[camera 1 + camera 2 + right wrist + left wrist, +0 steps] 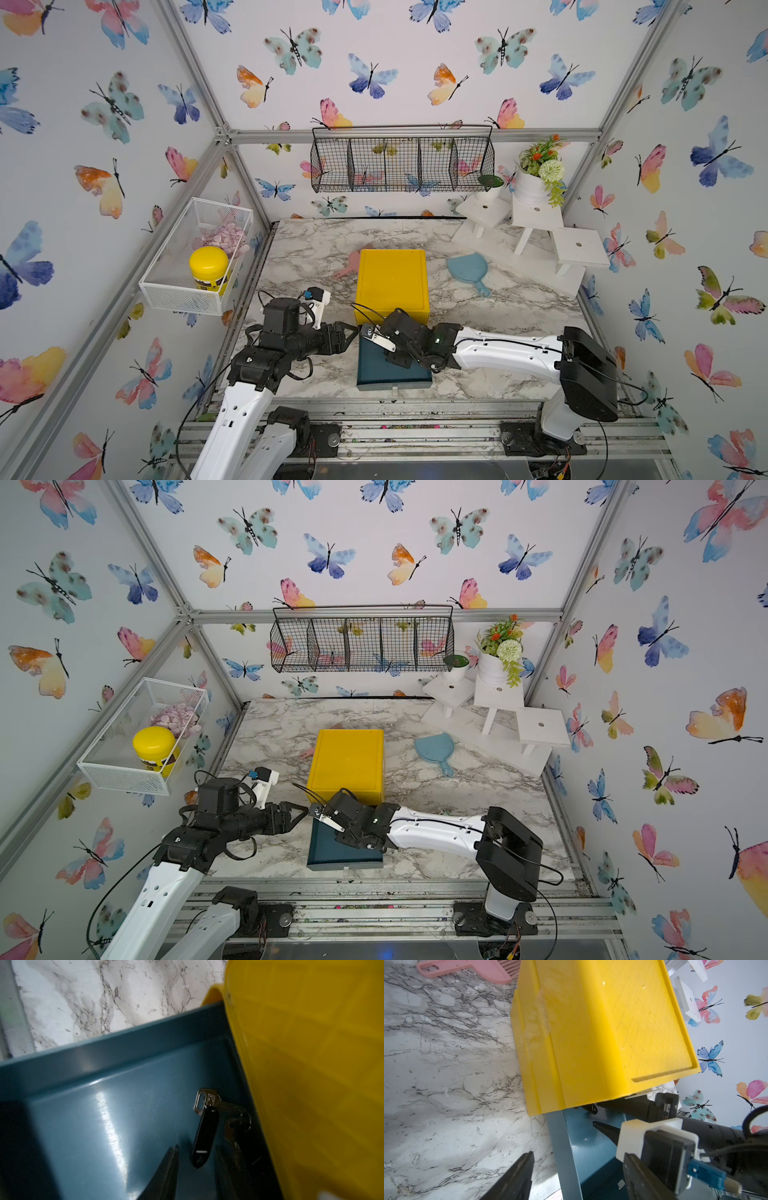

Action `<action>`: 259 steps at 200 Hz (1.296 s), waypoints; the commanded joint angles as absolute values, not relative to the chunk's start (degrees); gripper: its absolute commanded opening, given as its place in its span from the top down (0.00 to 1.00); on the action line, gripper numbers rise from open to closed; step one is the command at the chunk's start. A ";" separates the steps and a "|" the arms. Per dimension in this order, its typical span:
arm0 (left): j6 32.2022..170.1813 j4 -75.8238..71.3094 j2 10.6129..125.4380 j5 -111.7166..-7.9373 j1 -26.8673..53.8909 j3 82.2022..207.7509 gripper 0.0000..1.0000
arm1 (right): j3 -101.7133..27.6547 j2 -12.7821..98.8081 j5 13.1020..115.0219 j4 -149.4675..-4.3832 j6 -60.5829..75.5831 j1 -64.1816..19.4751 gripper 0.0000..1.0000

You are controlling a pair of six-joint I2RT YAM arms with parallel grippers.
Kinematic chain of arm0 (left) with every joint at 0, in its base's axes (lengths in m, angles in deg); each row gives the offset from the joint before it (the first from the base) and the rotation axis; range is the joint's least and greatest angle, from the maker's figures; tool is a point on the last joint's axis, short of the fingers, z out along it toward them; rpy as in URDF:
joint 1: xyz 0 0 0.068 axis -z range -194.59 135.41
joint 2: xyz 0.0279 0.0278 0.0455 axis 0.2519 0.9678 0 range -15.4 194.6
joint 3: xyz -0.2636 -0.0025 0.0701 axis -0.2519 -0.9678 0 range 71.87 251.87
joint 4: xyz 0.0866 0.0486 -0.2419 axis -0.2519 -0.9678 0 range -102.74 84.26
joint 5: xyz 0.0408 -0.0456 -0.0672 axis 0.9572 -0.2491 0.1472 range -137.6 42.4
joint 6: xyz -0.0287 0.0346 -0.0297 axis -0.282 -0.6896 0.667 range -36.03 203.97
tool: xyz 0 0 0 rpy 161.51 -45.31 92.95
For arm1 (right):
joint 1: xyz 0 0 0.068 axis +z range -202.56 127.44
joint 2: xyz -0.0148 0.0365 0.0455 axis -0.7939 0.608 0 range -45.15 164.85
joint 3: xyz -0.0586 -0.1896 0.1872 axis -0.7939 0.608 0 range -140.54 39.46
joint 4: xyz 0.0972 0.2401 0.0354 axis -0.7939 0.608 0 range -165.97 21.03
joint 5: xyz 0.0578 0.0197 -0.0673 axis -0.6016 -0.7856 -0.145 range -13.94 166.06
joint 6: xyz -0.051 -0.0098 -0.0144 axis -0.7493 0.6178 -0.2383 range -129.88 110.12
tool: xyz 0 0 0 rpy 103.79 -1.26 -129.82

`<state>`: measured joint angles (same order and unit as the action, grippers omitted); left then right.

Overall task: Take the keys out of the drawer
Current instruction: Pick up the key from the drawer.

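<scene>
The keys [206, 1099], lying at the 12 o'clock end of the drawer [83, 1109] beside the yellow cabinet [311, 1064], are best lifted by the black tag [205, 1130] — straddled by the parted fingers of the right pincer [197, 1148] — with the left pincer [350, 333], likewise apart, held clear.

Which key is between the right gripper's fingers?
The black-tagged key: its tag lies in the gap of the right gripper. The other key lies nearer the yellow cabinet.

- Wrist views: close behind the left pincer [578, 1155] and right pincer [196, 1150], sharing the yellow plastic box [602, 1032] and teal plastic drawer [104, 1115].
- Top views: high above both pincers, looking down on the whole marbled tabletop [498, 324].
</scene>
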<state>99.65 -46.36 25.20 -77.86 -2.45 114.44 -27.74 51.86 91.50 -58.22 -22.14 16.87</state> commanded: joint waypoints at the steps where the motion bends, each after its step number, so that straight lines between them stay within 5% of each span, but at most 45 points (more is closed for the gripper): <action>1: 99.00 -46.34 24.94 -77.66 -1.93 114.24 0.27 | -27.25 52.80 94.21 -59.94 -21.05 16.91 0.65; 84: 99.00 -46.35 24.85 -77.48 -1.58 114.19 0.26 | -28.09 56.36 93.90 -59.88 -18.25 16.88 0.66; 259: 98.91 -45.95 25.11 -77.84 -1.40 114.14 0.26 | -25.76 46.75 97.30 -60.67 -19.11 16.96 0.93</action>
<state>99.63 -46.32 25.26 -77.03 -1.70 114.39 -26.99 48.21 96.73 -59.35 -18.49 16.92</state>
